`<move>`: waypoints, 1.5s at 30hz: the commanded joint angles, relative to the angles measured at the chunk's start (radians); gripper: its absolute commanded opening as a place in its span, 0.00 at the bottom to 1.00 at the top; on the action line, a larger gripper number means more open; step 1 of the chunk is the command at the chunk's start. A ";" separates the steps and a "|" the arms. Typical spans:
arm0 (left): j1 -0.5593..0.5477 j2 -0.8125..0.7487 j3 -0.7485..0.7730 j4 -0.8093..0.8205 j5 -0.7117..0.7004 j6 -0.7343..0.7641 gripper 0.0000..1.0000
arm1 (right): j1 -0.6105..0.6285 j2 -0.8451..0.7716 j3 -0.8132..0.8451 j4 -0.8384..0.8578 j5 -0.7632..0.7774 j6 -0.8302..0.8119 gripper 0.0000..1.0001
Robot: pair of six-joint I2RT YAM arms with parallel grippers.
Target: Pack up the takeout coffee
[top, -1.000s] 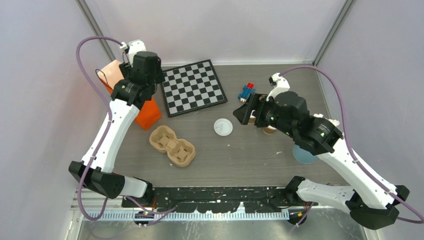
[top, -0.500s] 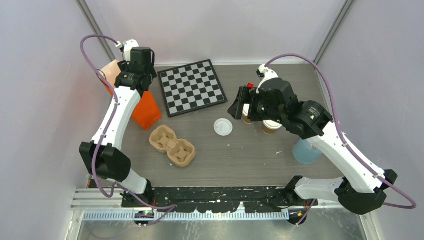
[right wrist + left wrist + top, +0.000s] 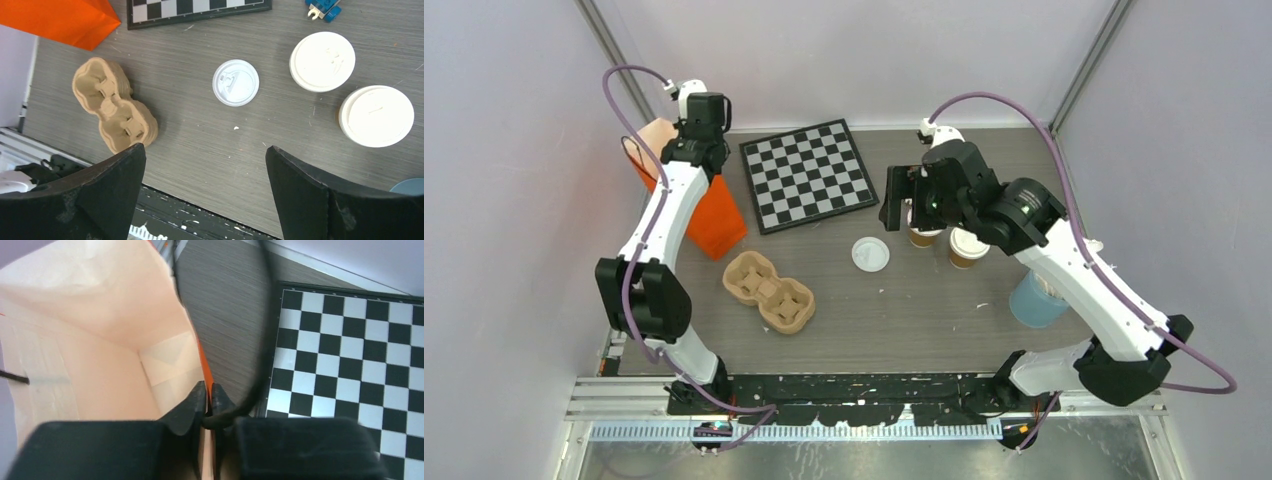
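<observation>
Left fingers (image 3: 199, 399) pinch the rim of the orange bag (image 3: 100, 355). Right fingers (image 3: 112, 182), spread wide, hover above two lidded coffee cups (image 3: 322, 61) standing on the bench (image 3: 200, 150); best to centre over one cup, descend straight, close gently.

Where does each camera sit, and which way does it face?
Top external: above and behind the robot, looking down at the table; both arms show.
Left wrist: on the left arm, looking down into the orange paper bag; the left tool pinches its rim.
Right wrist: on the right arm, looking down at two lidded coffee cups and a pulp cup tray; the right tool shows, open.
Shared: the chessboard appears in all three.
</observation>
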 commanded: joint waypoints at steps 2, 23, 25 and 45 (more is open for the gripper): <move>0.000 -0.052 0.118 0.020 0.139 0.121 0.00 | -0.002 0.072 0.121 -0.099 0.021 -0.059 0.94; -0.258 -0.367 -0.010 0.093 0.980 0.403 0.00 | -0.007 -0.148 -0.010 0.179 0.381 0.183 0.93; -0.299 -0.395 -0.034 0.076 1.042 0.400 0.00 | -0.007 -0.185 -0.032 0.182 0.433 0.192 0.93; -0.665 -0.471 -0.283 -0.046 1.346 0.656 0.00 | -0.007 -0.318 -0.131 0.137 0.660 0.208 0.93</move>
